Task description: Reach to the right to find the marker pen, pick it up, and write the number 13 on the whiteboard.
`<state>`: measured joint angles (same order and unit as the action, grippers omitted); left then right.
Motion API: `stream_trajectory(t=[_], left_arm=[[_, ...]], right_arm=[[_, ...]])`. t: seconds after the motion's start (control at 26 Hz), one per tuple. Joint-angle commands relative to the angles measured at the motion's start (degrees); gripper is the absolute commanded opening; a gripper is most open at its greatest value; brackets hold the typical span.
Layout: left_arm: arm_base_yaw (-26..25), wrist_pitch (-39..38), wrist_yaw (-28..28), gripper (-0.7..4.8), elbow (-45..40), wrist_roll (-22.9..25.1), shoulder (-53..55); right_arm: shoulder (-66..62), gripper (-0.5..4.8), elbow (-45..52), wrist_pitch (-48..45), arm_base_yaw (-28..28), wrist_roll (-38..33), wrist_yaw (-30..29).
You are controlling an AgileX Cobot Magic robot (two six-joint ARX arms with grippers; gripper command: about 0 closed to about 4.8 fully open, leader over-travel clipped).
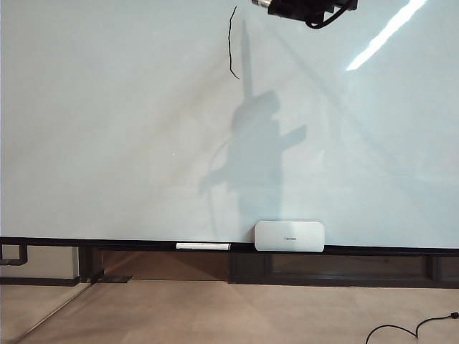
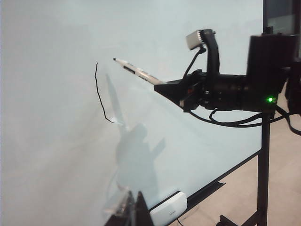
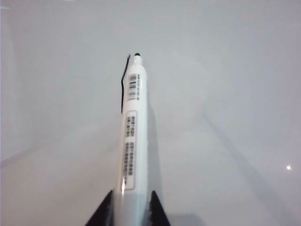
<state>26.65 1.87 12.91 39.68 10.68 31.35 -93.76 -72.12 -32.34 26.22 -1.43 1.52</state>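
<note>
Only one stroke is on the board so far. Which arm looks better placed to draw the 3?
The right. The right gripper is shut on the marker pen, its tip up by the stroke on the whiteboard. The left gripper hangs low and holds nothing.

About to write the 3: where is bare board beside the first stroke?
Bare glossy whiteboard lies on both sides of the thin black stroke; rightward is only shadow and glare. The right end effector grips the white marker pen. Crowded: the dark rail under the white rounded box.
</note>
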Motion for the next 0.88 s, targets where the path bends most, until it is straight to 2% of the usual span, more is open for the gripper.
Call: stream_trajectory(t=[0.04,0.88], left_arm=[[0.0,0.4,0.4,-0.06,0.4,-0.2,0.0],[0.0,0.4,1.5,-0.06,0.4,0.2,0.2]], right_arm=[[-0.5,-0.06,-0.4,-0.9,-0.1,0.2,0.1],[-2.6,-0.06,-1.2,-2.9,-1.2,3.0,2.5]])
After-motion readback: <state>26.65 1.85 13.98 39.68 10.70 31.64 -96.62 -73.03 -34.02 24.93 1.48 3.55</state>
